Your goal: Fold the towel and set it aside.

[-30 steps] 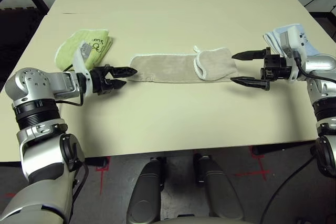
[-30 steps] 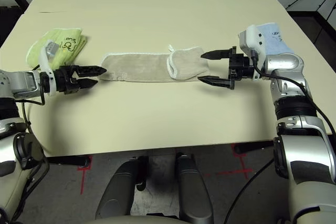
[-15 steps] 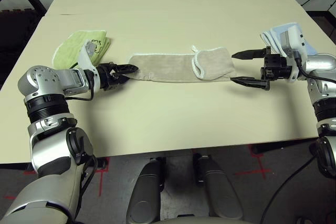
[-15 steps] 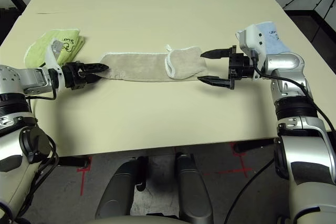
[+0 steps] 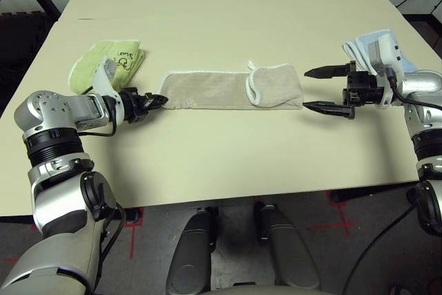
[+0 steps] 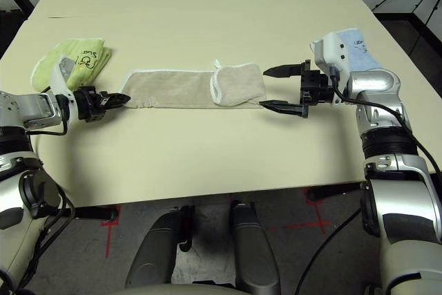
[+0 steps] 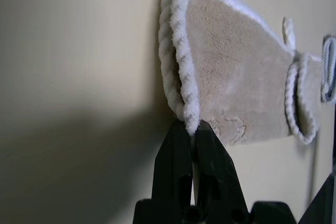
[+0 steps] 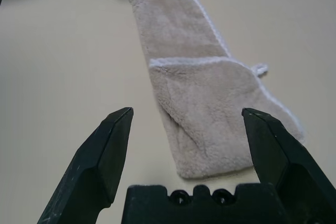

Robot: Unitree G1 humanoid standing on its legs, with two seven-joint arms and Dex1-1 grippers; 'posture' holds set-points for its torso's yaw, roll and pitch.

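Towel (image 5: 231, 90), beige with white stitched edging, lies stretched in a long strip across the middle of the cream bench (image 5: 228, 5), its right end folded back over itself into a doubled pocket with a small white loop poking out at the fold. The left gripper (image 5: 160, 99) is pressed together on the towel's left end, pinching the white corner edging between its black fingertips (image 7: 207, 135), as the left wrist view shows close up. The right gripper (image 5: 321, 89) hangs just beside the folded right end, apart from the cloth, its two black fingers (image 8: 113, 140) spread wide with the towel's end lying between and beyond them. A lime-green folded towel (image 5: 103, 62) sits near the left arm, and a light blue folded towel (image 5: 373, 41) lies behind the right wrist.
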